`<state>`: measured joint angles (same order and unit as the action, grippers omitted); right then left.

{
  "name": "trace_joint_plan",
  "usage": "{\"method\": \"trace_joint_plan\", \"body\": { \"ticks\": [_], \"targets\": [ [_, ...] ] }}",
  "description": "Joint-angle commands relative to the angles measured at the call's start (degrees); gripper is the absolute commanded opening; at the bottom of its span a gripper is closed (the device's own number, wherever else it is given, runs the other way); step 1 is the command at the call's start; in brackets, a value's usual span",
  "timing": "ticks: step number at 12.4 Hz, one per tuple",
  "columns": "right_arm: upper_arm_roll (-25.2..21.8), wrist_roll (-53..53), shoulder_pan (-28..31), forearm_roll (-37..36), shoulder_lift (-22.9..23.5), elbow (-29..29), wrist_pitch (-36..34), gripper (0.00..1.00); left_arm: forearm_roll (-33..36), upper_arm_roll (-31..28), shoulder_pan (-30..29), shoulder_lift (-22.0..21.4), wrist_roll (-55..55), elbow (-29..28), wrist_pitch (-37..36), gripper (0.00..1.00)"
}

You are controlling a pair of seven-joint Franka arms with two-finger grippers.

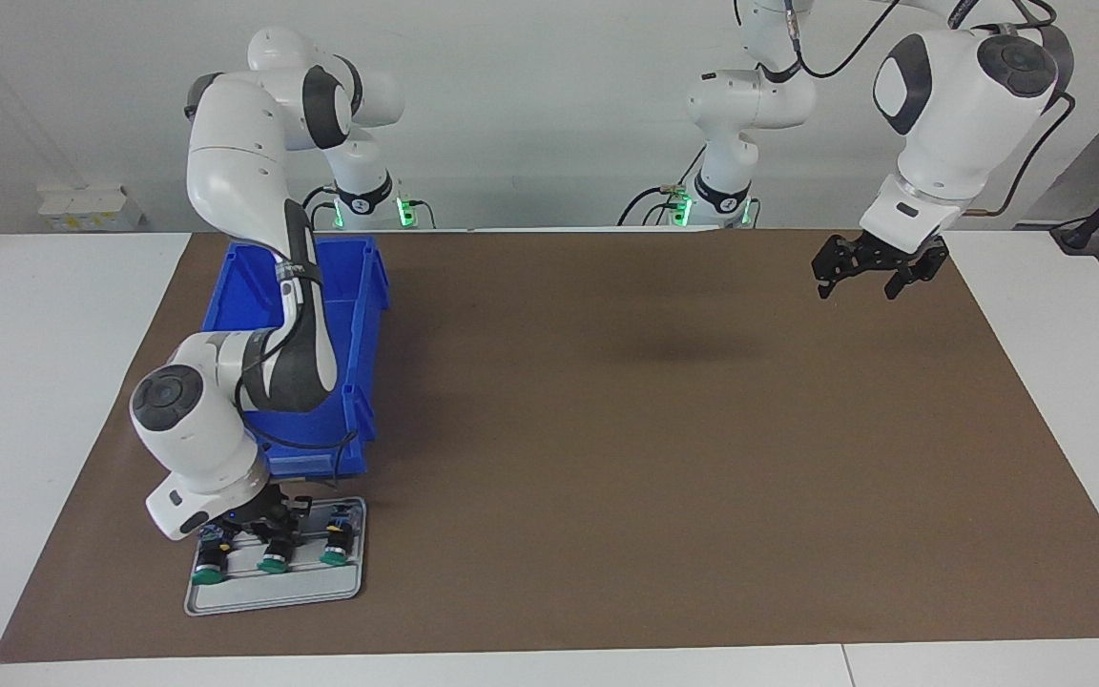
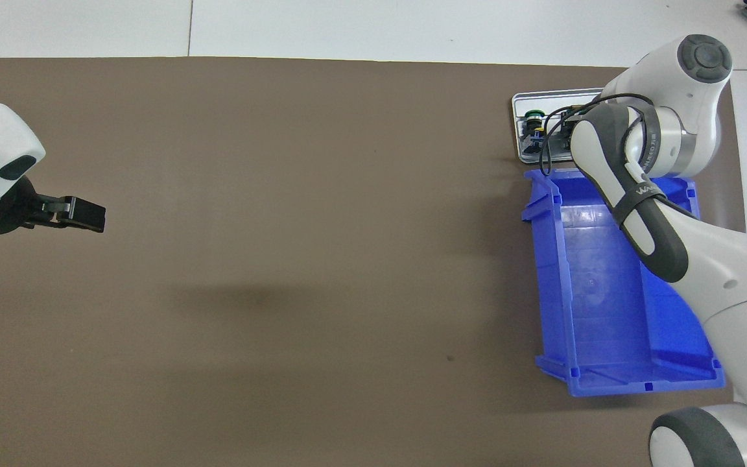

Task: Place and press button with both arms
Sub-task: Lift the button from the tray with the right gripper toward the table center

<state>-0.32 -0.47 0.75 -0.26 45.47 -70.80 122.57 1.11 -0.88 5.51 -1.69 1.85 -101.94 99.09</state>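
Action at seven o'clock in the facing view, toward the right arm's end of the table: a grey tray (image 1: 263,596) lies on the brown mat (image 1: 654,458), and three green-capped switches sit in a row on it. The right arm reaches down over a blue bin (image 1: 363,286), which stands just beside the tray and nearer to the robots. The right gripper (image 1: 275,523) is low over the middle of the row, right on the button (image 1: 273,565). Its black body is partly hidden under the gripper, with the green cap poking out at six o'clock from it. Has the gripper clamped on the button? I cannot tell from here, since the wrist covers the spot. The two other switches (image 1: 209,570) flank the button at nine and three o'clock, close beside it and lined up the same way. From overhead the arm hides most of the tray, and only one green cap shows. Moving across, the mat's middle carries just a soft shadow. Up at two o'clock, the left gripper (image 1: 857,286) hangs high over the mat with its jaws spread wide and nothing in them. The left arm waits.
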Motion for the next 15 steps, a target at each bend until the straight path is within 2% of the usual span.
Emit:
{"method": "trace_joint_plan", "body": {
  "ticks": [1,4,8,12,15],
  "targets": [
    [0.23,-0.85,0.22,1.32,-3.09,-2.68,0.83,0.0,-0.14,0.35,-0.68,-1.73,0.25,-1.86,0.93,1.0],
    [0.23,0.63,0.22,1.32,-7.31,-3.73,-0.58,0.0,-0.14,0.35,-0.68,-1.73,0.25,-1.86,0.93,1.0],
    [0.23,11.33,-0.13,1.32,-15.39,-9.27,-2.67,0.0,-0.14,0.35,-0.68,-1.73,0.25,-1.86,0.93,1.0],
    [-0.03,31.26,-3.81,0.18,-20.58,-8.92,-10.58,0.0,-0.14,0.35,-0.68,-1.73,0.25,-1.86,0.93,1.0],
    [-0.3,51.38,-9.95,-2.45,-21.56,-8.39,-13.24,0.0,-0.14,0.35,-0.59,-1.73,0.25,-1.86,0.93,1.0]
  ]
}}
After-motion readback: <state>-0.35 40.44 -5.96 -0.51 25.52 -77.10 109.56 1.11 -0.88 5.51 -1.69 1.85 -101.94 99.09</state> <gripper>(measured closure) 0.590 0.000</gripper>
